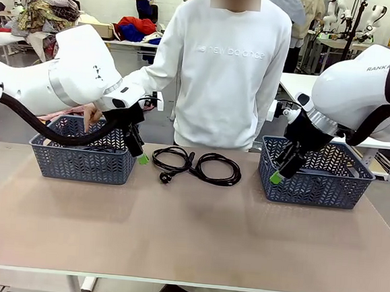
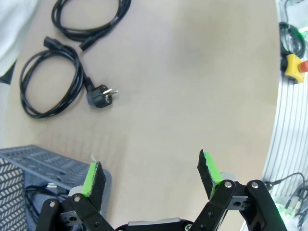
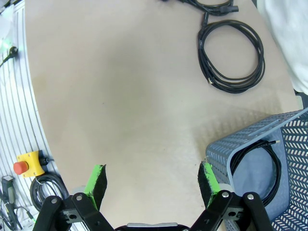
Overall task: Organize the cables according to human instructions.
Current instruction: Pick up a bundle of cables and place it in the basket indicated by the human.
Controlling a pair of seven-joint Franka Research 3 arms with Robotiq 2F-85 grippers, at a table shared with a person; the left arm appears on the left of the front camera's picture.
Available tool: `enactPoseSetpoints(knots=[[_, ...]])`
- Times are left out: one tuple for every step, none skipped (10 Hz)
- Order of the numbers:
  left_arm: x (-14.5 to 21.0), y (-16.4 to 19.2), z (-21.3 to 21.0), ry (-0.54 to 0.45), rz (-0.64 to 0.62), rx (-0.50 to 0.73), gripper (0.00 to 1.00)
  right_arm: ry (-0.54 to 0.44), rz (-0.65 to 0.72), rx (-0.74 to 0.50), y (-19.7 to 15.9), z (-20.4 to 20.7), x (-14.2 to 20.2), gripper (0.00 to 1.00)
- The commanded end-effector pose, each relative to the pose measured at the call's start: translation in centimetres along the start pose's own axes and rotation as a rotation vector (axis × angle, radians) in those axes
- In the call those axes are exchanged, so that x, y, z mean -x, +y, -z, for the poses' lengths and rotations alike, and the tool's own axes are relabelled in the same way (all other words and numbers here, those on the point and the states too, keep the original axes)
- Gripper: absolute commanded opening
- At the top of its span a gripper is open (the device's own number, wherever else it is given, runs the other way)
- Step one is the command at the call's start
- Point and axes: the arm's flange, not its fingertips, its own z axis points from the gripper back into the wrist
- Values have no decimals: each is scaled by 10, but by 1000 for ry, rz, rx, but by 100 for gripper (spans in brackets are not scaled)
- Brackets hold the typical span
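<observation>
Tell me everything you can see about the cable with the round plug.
The cable is thin, black and rubbery-looking, coiled in a loose flat loop on the tan table. Its chunky round two-pin plug sticks out of the loop on the robot's side; a smaller black connector finishes the other end. Nothing holds it.

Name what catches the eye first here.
Two coiled black cables lie mid-table between the left basket and the right basket. The left claw and the right claw hang open, each by its own basket. A person in white stands across, one hand at the left basket's far rim.
</observation>
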Motion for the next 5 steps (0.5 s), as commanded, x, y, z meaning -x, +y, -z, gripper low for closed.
enactPoseSetpoints(knots=[[-19,11,4,73,-74,-56,100,3,12,6,0,-1,0,100],[-30,18,6,96,-96,-83,100,3,12,6,0,-1,0,100],[-42,25,12,113,-115,-105,100,3,12,6,0,-1,0,100],[-54,32,18,136,-125,-123,100,3,12,6,0,-1,0,100],[-65,39,23,169,-150,-140,100,3,12,6,0,-1,0,100]])
